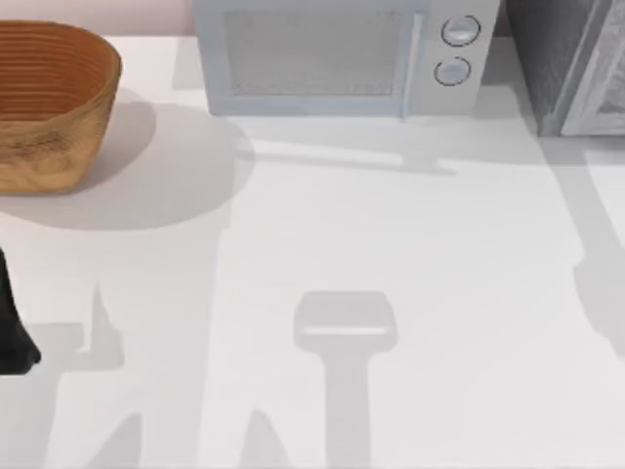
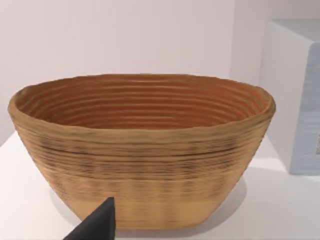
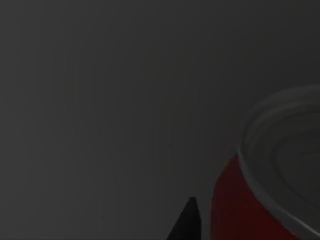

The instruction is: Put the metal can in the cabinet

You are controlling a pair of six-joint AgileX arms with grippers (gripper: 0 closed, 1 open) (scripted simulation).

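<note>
Metal can (image 3: 270, 200), red with a silver top, sits close before the right gripper against a dark grey surface; whether it is pinched, I cannot tell. Left arm (image 1: 12, 322) is parked at the bench's (image 1: 391, 225) left edge, facing the basket (image 2: 145, 165). Cabinet (image 1: 571, 59) stands at the far right corner.

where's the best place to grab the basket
By its rim, from above, with the wall between the jaws. The basket stands upright with its mouth open, and its flared body looks too wide to span; the thin rim wall is not.
</note>
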